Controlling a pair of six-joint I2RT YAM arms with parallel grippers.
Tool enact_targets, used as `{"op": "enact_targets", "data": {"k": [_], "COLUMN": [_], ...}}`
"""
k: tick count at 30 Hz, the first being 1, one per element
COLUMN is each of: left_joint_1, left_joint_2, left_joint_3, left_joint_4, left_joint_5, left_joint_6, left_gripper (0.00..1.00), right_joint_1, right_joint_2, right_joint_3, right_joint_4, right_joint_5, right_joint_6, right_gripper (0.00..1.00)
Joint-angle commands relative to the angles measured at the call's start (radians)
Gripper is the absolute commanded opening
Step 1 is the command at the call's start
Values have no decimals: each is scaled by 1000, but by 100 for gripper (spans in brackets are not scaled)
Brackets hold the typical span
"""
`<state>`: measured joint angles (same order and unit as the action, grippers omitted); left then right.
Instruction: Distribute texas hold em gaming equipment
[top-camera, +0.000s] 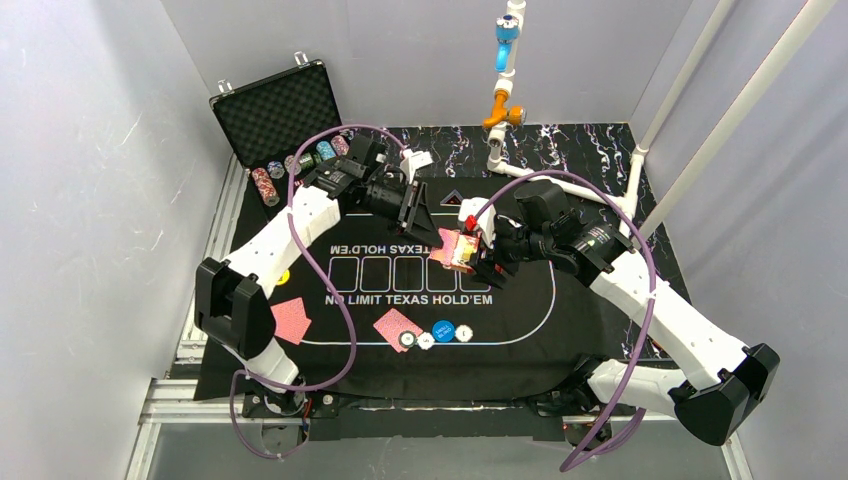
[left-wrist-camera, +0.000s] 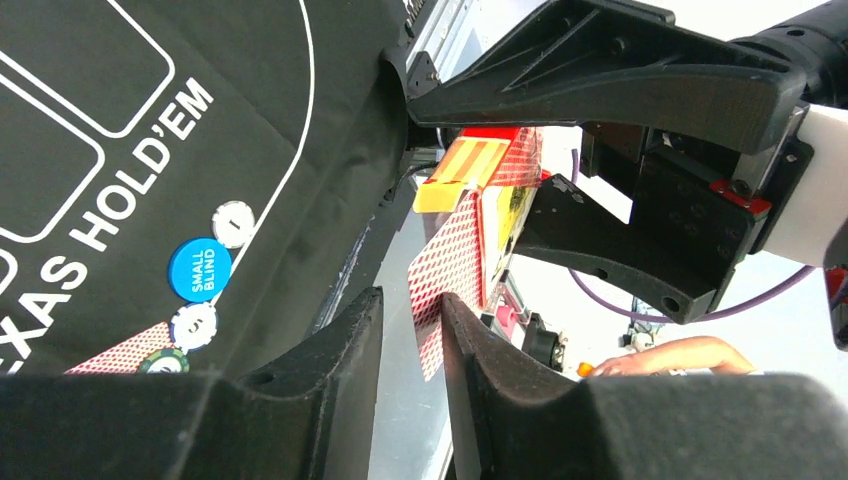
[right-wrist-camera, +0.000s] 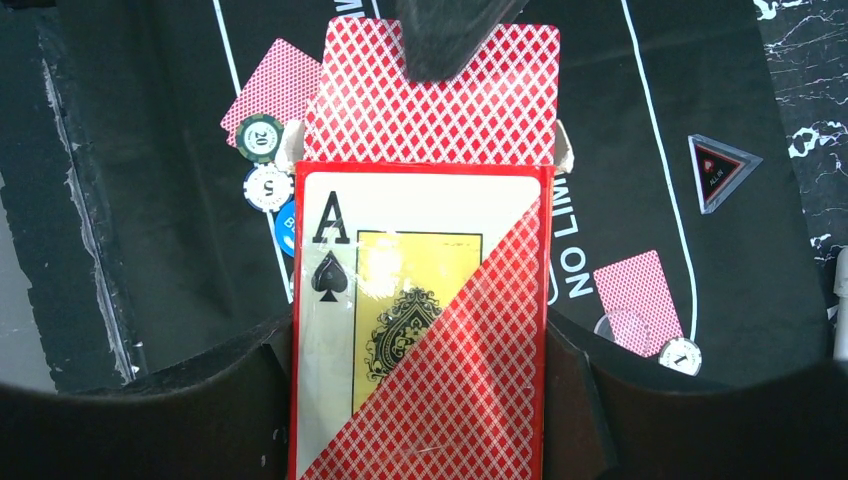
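Observation:
My right gripper (top-camera: 480, 256) is shut on the red card deck box (right-wrist-camera: 420, 300), held above the middle of the black mat (top-camera: 520, 300). The box also shows in the left wrist view (left-wrist-camera: 470, 165). Its red-patterned lid flap sticks out at its open end. My left gripper (top-camera: 430, 228) straddles that flap (left-wrist-camera: 450, 250). Its jaws stand apart, the flap lies against one finger (left-wrist-camera: 475, 345) and a gap shows to the other. Two red-backed cards (top-camera: 291, 320) (top-camera: 397, 328) lie on the mat's near edge beside a blue button (top-camera: 443, 331), a white button (top-camera: 464, 333) and two chips (top-camera: 407, 340).
An open black foam-lined case (top-camera: 275, 110) stands at the back left with several striped chips (top-camera: 265, 185) along its front. A yellow button (top-camera: 284, 276) lies by the left arm. A white pipe stand (top-camera: 505, 100) rises at the back. Another card and a white chip (right-wrist-camera: 680, 355) lie to the right of the deck in the right wrist view.

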<state>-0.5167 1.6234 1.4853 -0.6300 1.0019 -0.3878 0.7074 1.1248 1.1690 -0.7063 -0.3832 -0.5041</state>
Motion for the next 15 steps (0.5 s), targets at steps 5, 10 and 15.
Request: {"op": "enact_targets", "data": {"k": [5,10,15], "left_joint_1": [34,12,-26], "left_joint_2": [-88,-109,-99], "left_joint_3": [-19,-49,-91], "left_joint_4": [77,145,136], "left_joint_5": [110,108,51], "left_joint_6": [-7,-67,-71], "left_gripper": [47,63,55], "right_joint_1": [4,4,4], "right_joint_2": [-35,-27,-22], "right_joint_3": [43,44,57], "right_joint_4": [75,88,92], "right_joint_5": [-25,-24,-22], "right_joint_6": [-3,4,9], "right_gripper": [1,1,1]}}
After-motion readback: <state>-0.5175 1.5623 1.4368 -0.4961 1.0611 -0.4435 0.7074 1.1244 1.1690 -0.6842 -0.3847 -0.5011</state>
